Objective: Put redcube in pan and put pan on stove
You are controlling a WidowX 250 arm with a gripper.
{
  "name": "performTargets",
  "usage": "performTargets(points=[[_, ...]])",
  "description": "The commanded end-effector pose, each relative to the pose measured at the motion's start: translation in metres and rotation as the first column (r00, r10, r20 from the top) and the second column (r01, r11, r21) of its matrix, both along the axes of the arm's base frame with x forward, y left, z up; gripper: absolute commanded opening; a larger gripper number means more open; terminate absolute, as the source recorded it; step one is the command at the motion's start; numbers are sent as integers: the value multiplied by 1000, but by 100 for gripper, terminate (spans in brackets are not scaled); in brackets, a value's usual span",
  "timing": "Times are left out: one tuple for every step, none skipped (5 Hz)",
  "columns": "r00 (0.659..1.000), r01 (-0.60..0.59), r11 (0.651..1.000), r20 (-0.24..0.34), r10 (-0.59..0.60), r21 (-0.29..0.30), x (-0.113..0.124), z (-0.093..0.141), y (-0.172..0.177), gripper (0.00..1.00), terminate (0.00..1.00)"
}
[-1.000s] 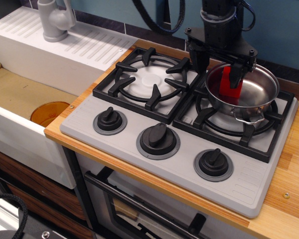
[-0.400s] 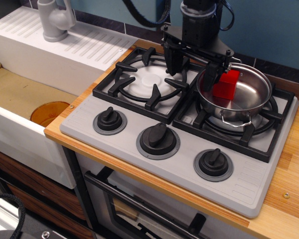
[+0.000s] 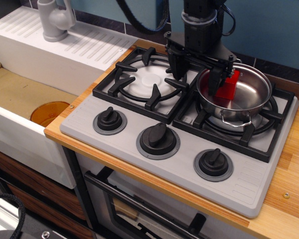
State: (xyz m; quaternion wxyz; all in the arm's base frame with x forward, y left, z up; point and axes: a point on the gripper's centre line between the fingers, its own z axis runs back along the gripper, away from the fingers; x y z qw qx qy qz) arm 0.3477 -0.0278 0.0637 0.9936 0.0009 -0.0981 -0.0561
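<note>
The redcube (image 3: 229, 85) lies inside the pan (image 3: 254, 93), against its left wall. The pan stands on the right burner of the stove (image 3: 79, 127), with its wire handle pointing to the front. My gripper (image 3: 195, 74) hangs open over the pan's left rim. One finger (image 3: 175, 63) is outside the pan, above the left burner's grate. The other finger (image 3: 214, 82) is inside the pan, just left of the cube. The jaws stand wide apart and hold nothing.
Three black knobs (image 3: 158, 139) line the stove's front. A white sink (image 3: 20, 94) with an orange drain disc (image 3: 47, 112) and a grey faucet (image 3: 55, 20) lies to the left. The wooden counter (image 3: 289, 199) runs along the right and front.
My gripper let go of the cube and moved left, off the pan's middle to its left rim. The pan shifted slightly left on its burner, and the cube now rests in it.
</note>
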Motion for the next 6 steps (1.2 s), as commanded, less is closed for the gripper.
performTargets(points=[[998,1,1000,66,0,-19,9,0,-10,100,0],[998,-6,1000,64,7,-26,7,-1,-13,100,0],[998,-19,1000,56,20,-21,6,0,-16,0,0],[999,-17,1000,50,17,-20,6,3,-16,0,0],[999,-9,1000,41,11,-25,5,7,-16,0,0],[999,-7,999,33,8,-33,6,10,-18,0,0]])
